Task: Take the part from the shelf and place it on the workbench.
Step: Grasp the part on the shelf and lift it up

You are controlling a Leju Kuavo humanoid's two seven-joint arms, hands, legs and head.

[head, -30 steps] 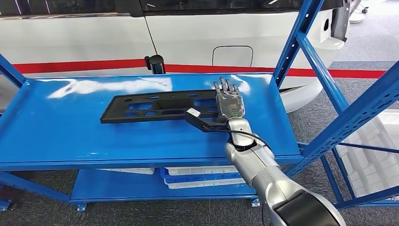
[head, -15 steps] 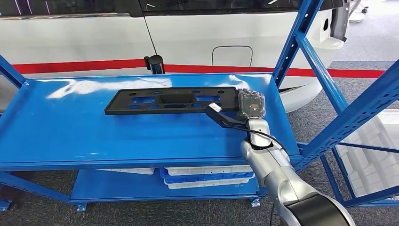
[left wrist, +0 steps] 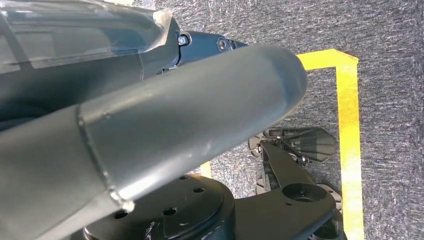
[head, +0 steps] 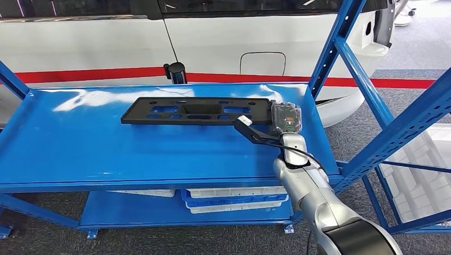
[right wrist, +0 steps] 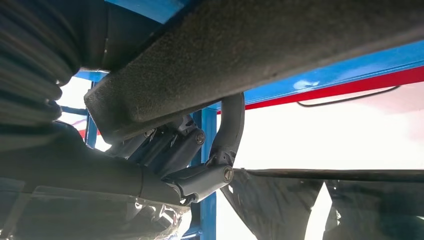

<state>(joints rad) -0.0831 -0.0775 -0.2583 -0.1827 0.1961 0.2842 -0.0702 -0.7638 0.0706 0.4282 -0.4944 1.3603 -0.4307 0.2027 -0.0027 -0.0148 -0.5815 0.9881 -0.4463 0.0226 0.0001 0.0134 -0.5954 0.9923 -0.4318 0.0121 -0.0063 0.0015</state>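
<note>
The part is a long black flat plate with cut-outs [head: 197, 110], lying flat on the blue shelf's top board [head: 80, 138]. My right hand [head: 286, 118] grips the plate's right end, fingers curled over its edge. The right wrist view has that hand [right wrist: 150, 165] up close, the plate's thick dark end across the picture, and the fingers curled behind it. My left hand [left wrist: 150, 125] hangs over grey carpet with nothing in it, thumb and fingers stretched out.
Blue uprights [head: 340, 48] and slanted braces [head: 409, 122] frame the shelf's right side, close to my right arm. A white car with a red stripe [head: 106, 48] stands behind the shelf. White bins [head: 234, 199] lie on the lower board. Yellow floor tape [left wrist: 347, 125] marks the carpet.
My right hand went from lying flat on the plate to gripping its right end. The plate has shifted to the right and towards the back of the shelf.
</note>
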